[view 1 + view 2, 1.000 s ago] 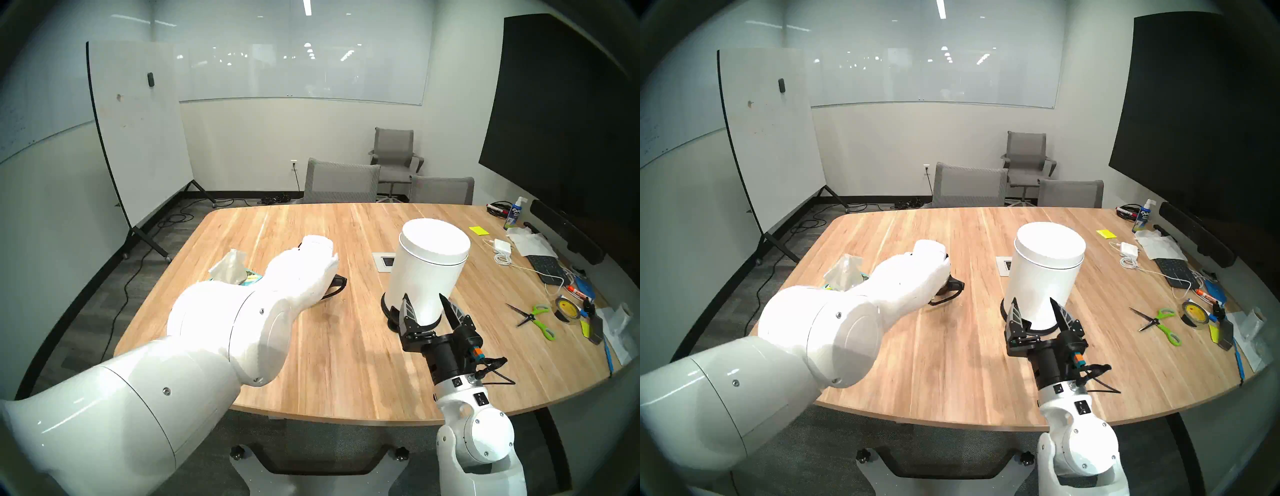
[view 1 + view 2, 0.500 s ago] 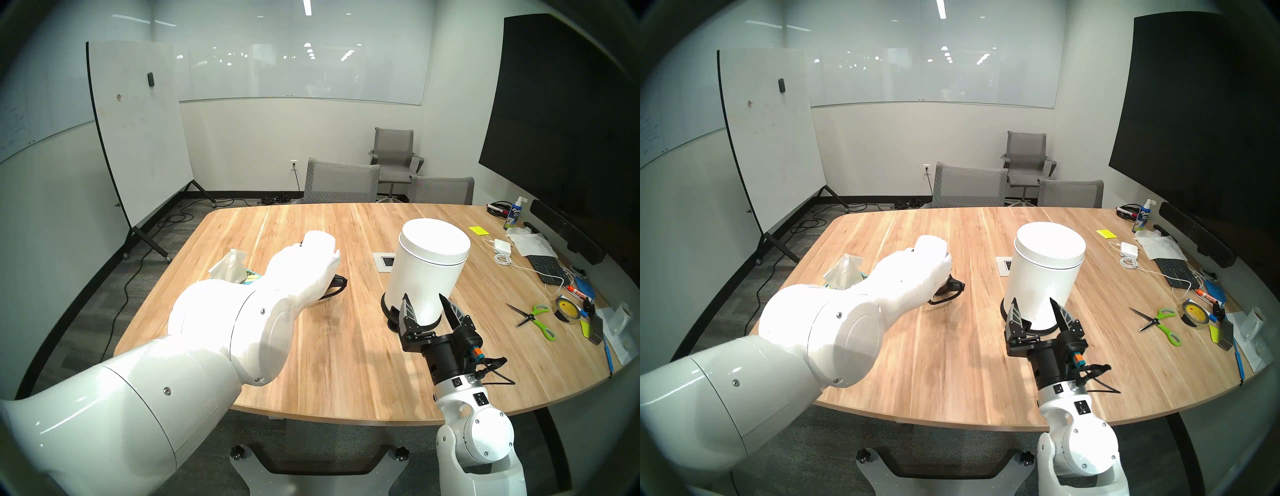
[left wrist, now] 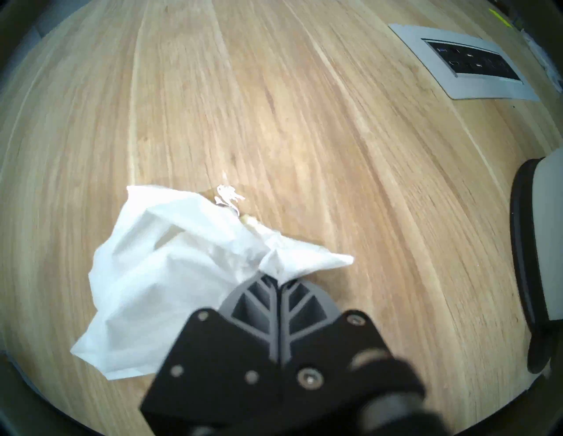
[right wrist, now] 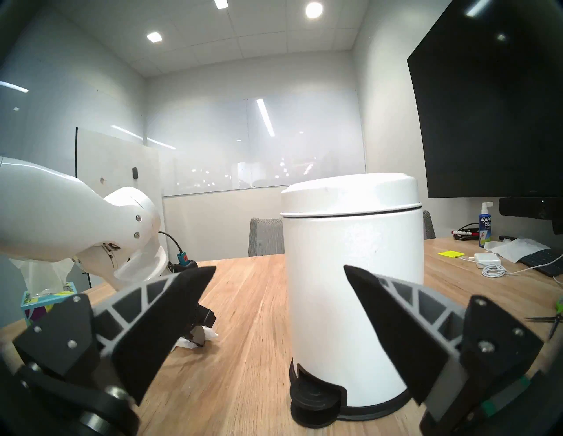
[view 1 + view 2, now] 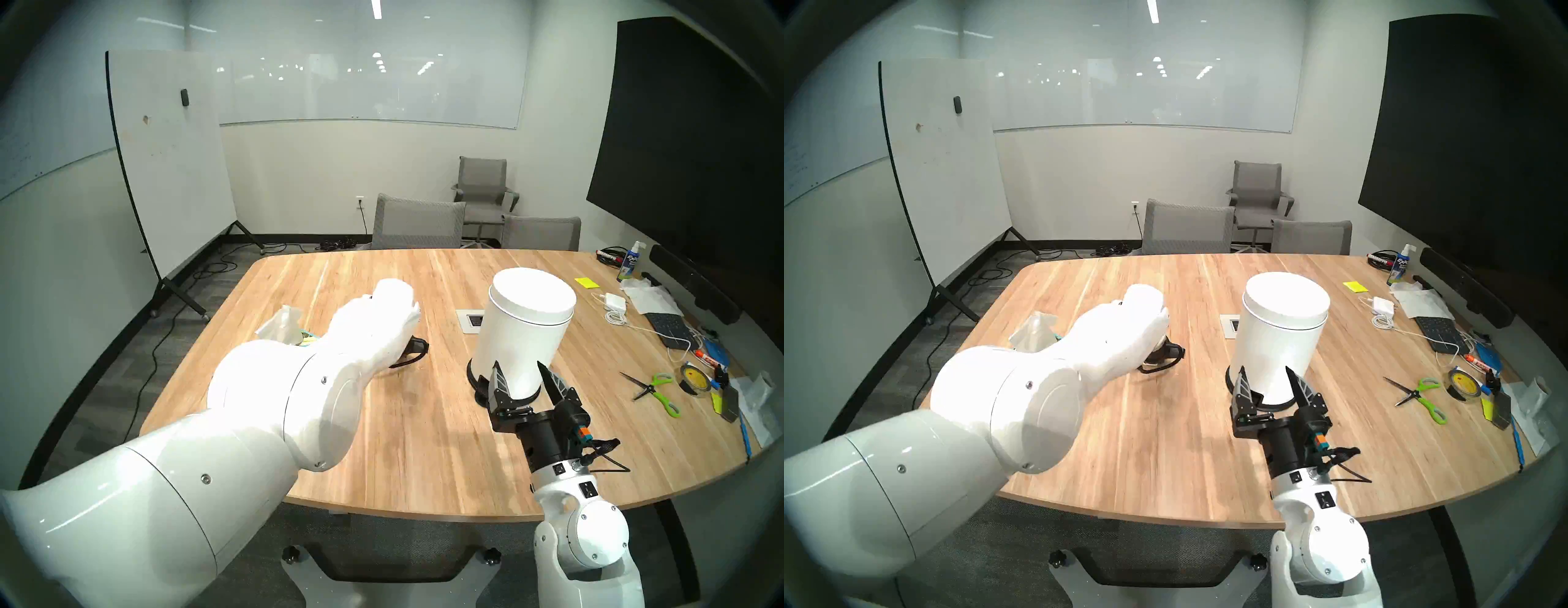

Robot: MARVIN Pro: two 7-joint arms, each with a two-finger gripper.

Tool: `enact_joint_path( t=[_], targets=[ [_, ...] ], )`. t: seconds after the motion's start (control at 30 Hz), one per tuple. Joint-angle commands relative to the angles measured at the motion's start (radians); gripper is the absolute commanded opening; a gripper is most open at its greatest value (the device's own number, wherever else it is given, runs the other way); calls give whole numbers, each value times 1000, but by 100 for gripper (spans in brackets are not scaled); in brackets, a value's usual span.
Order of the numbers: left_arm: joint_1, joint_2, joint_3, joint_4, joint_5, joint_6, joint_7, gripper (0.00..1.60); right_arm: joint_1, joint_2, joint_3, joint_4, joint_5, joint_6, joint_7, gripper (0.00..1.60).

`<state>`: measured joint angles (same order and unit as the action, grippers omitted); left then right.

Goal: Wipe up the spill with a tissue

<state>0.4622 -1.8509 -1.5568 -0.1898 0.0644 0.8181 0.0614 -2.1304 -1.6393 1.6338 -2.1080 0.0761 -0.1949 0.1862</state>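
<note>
The left hand [image 3: 277,281] grasps one tissue [image 3: 170,274] on the table [image 3: 304,137]; the right hand [image 4: 278,297] gapes empty before one white bin [image 4: 353,289].

Two arms over the table
The left gripper [image 3: 276,281] pointed steeply down, jaws pressed together; the right gripper [image 5: 522,373] sat level, fingers spread wide.

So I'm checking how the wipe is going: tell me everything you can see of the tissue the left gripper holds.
The tissue is a thin, soft white paper sheet, crumpled and folded. The shut left gripper pinches it near one edge, and most of the sheet spreads on the wooden table. Its far edge looks frayed and slightly brown where it meets what shows of the spill. The right wrist view shows only a small white bit of it.
</note>
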Motion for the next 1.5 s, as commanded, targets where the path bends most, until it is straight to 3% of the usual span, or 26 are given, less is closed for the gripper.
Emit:
enact_joint_path(
  t=[0.0,0.73,1.47],
  targets=[
    [-24,9,-1,-16,0,31,-1,0,8,1,0,-16,0,-5,1,160],
    [-44,87,1,-48,2,62,-17,0,10,0,0,3,0,-5,0,160],
    [-24,142,10,-91,20,14,-30,0,15,0,0,19,0,-5,0,160]
  ],
)
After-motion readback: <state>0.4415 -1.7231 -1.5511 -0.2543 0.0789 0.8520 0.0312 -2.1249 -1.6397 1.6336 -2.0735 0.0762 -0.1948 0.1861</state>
